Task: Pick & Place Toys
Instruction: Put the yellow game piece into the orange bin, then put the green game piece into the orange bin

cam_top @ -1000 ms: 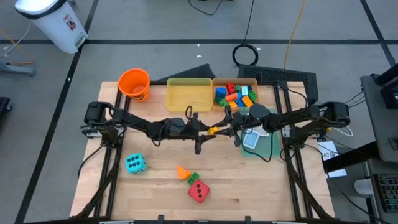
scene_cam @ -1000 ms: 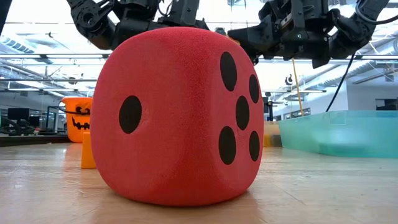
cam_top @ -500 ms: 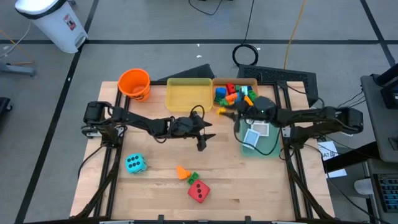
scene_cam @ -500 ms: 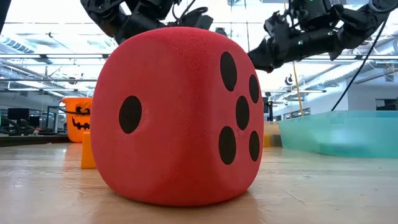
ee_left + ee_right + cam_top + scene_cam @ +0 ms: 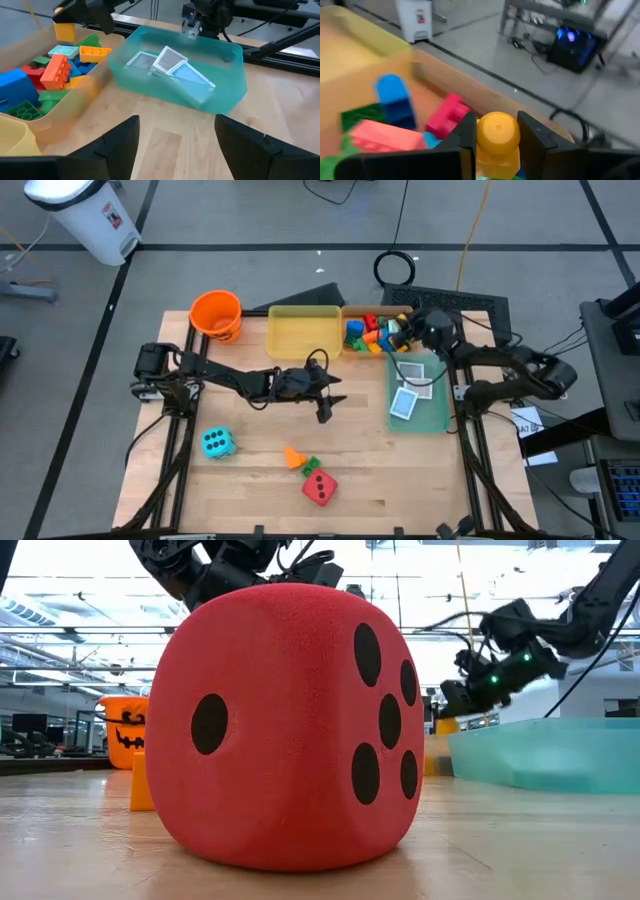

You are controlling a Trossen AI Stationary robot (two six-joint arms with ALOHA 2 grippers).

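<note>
My right gripper (image 5: 396,330) hangs over the orange tray (image 5: 352,311) of several bricks at the table's far side, shut on a yellow brick (image 5: 497,132). My left gripper (image 5: 330,397) stands open at mid-table with nothing between its fingers (image 5: 175,145). It faces the teal tray (image 5: 235,75), in which white cards (image 5: 170,62) lie flat. The cyan die (image 5: 216,442), the red die (image 5: 319,486), an orange brick (image 5: 292,456) and a green brick (image 5: 310,466) rest on the table near its front. My right gripper pinches the yellow brick by two opposite sides (image 5: 481,136) between its two fingers. The fingers lie about level and point toward the table's left. The brick is lifted clear above the bricks in the orange tray, its round stud (image 5: 497,125) up.
An orange bucket (image 5: 216,314) stands at the far left, a yellow tray (image 5: 303,332) between it and the orange tray. The red die (image 5: 290,730) fills most of the low view. Bare wood lies between the left gripper and the front toys.
The yellow brick, held between both grippers at mid-table a second ago, has gone with my right gripper. That gripper has swung toward the far right, over the orange tray, and turned to point left. My left gripper has let go and stayed in place, tipping down a little.
</note>
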